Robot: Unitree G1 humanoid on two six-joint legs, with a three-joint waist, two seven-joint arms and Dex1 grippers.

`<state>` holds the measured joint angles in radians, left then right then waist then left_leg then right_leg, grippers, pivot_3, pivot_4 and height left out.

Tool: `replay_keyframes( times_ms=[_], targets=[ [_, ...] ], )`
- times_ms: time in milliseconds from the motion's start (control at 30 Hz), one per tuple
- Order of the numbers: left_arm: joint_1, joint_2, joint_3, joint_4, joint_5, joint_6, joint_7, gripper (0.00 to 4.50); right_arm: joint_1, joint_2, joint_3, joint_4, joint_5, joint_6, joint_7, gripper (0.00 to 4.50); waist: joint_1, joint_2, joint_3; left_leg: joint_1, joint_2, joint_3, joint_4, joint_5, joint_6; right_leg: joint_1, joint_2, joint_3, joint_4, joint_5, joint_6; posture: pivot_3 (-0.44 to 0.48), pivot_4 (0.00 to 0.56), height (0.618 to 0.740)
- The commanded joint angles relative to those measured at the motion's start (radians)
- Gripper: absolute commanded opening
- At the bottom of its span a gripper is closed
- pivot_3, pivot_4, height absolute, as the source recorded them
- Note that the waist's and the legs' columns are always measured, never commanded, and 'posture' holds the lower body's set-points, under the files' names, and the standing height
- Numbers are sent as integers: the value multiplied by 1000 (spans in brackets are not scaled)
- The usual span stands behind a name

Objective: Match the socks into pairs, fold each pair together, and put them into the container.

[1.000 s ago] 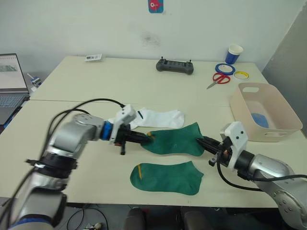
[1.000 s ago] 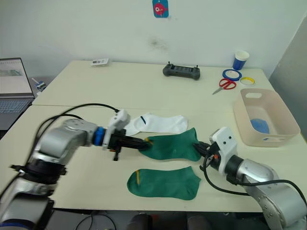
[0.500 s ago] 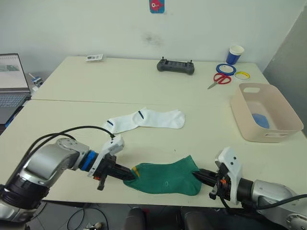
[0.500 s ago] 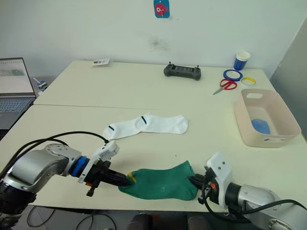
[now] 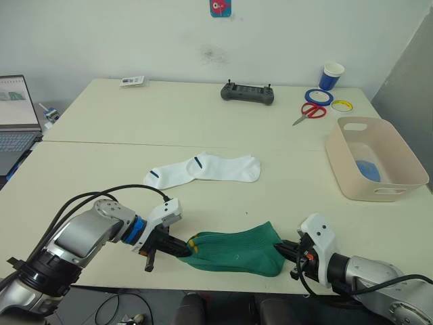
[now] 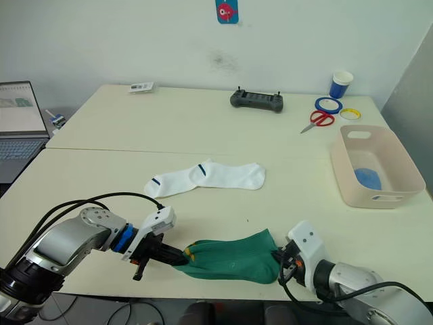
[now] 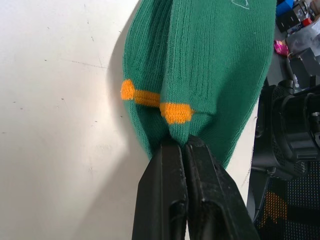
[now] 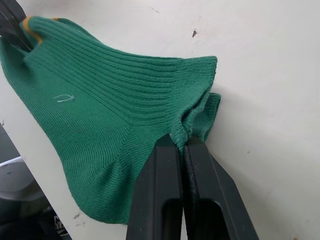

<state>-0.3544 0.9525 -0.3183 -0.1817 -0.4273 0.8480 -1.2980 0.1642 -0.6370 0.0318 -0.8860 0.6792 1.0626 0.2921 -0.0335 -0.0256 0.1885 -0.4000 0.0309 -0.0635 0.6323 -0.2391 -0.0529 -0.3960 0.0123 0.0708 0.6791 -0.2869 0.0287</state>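
Observation:
Two dark green socks (image 5: pixel 233 251) lie stacked one on the other at the table's near edge, orange marks at their left end. My left gripper (image 5: pixel 180 248) is shut on that left end, and my right gripper (image 5: pixel 285 250) is shut on the right end (image 8: pixel 192 117). A pair of white socks (image 5: pixel 203 169) with dark stripes lies flat mid-table, farther back. The beige-pink container (image 5: pixel 376 162) stands at the right with something light blue (image 5: pixel 367 170) inside.
A black controller (image 5: pixel 247 93), red scissors (image 5: pixel 308 112), blue and yellow tape rolls (image 5: pixel 318 97) and a blue-and-white cup (image 5: pixel 331 76) sit along the back. A laptop (image 5: pixel 16 112) is at the far left. A small card (image 5: pixel 132 81) lies at the back left.
A second ago I lifted one green sock from beside the white pair and brought it down onto the other at the near edge. Since half a second, both grippers shifted slightly, still gripping.

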Motion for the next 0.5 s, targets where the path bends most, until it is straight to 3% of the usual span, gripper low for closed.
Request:
replay_keyframes(
  times_ms=[33, 200, 300, 400, 500],
  targets=[
    [-6, -17, 26, -21, -8, 27, 35, 0, 3, -6, -1, -19, -12, -6, -1, 40, 0, 0, 0, 0, 0, 0, 0, 0, 0, 0, 0, 0, 0, 0, 0, 0, 150, 740],
    [-7, -28, 43, -37, -33, 61, 59, 0, 8, 7, -5, -14, -25, 1, -20, 40, 0, 0, 0, 0, 0, 0, 0, 0, 0, 0, 0, 0, 0, 0, 0, 0, 150, 740],
    [-10, -35, 55, -41, -43, 75, 76, 618, 18, 0, -4, -10, -37, 8, -17, 0, 0, 0, 0, 0, 0, 0, 0, 0, 0, 0, 0, 0, 0, 0, 1, 0, 150, 740],
    [-8, -35, 67, -40, -37, 42, 84, 1459, 27, -5, -12, -15, -42, -3, -7, 670, 0, 0, 0, 0, 0, 0, 0, 0, 0, 0, 0, 0, 0, 1, 1, 0, 150, 740],
    [7, -30, 95, -40, -20, -10, 105, 2343, 32, -3, -39, -39, -23, -12, 5, 1667, 1, 0, 0, 1, 0, 0, 0, 0, 0, 0, 0, 0, 1, 1, 1, 0, 150, 740]
  ],
)
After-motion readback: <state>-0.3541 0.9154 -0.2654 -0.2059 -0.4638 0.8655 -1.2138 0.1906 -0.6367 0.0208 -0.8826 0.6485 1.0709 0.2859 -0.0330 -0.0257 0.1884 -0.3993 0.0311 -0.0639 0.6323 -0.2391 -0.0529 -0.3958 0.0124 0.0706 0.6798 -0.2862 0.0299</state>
